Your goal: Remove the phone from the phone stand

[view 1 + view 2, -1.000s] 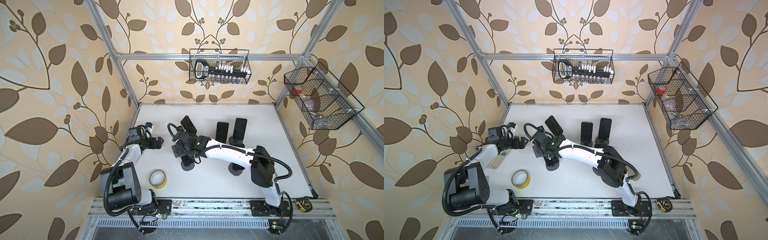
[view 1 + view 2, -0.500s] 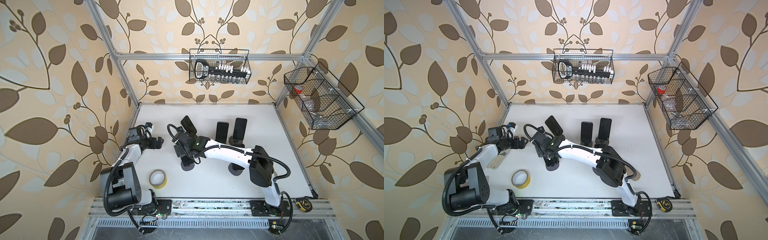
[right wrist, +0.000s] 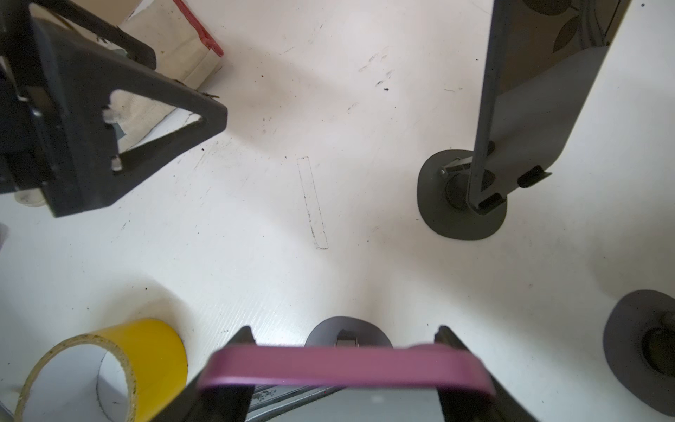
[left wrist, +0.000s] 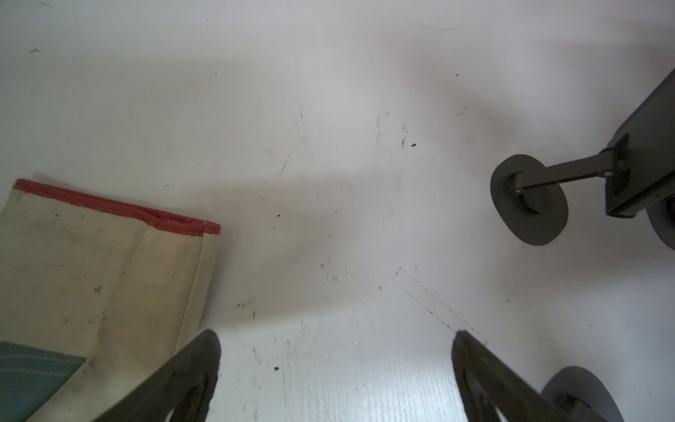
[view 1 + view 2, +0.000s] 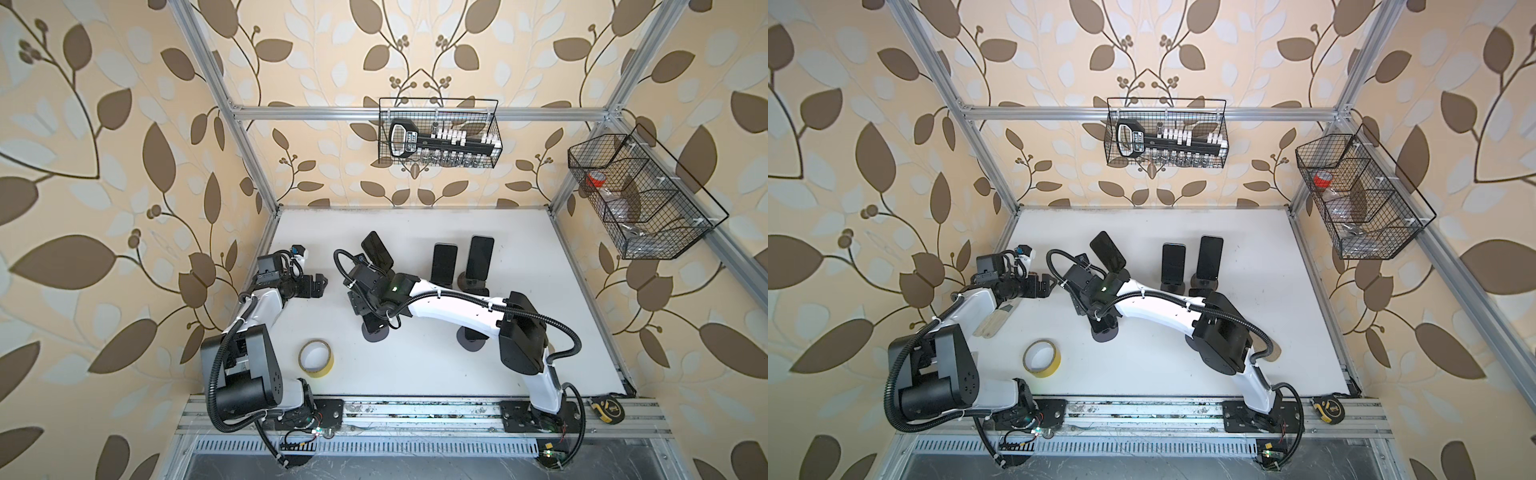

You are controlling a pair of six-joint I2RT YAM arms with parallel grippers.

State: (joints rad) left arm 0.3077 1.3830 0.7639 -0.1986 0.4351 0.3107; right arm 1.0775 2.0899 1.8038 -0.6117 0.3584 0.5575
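Observation:
In the right wrist view a phone with a pink edge (image 3: 343, 365) lies crosswise between my right gripper's fingers (image 3: 447, 338); the right gripper (image 3: 344, 339) is shut on its two sides. Under it show the phone stand's round dark base (image 3: 347, 330) and a bit of its grey plate. In both top views the right gripper (image 5: 365, 299) hangs over that stand base (image 5: 376, 333) and covers the phone. My left gripper (image 4: 336, 339) is open and empty, low over the table to the left (image 5: 318, 284).
Three more phones lean on stands behind: one tilted (image 5: 377, 250), two upright (image 5: 444, 264) (image 5: 480, 257). Another phone on a stand sits mostly hidden under the right arm. A yellow tape roll (image 5: 316, 358) lies in front, a cream glove (image 4: 102, 263) under the left arm.
My right gripper's fingers have closed in onto the phone's sides. Both arms stay almost where they were.

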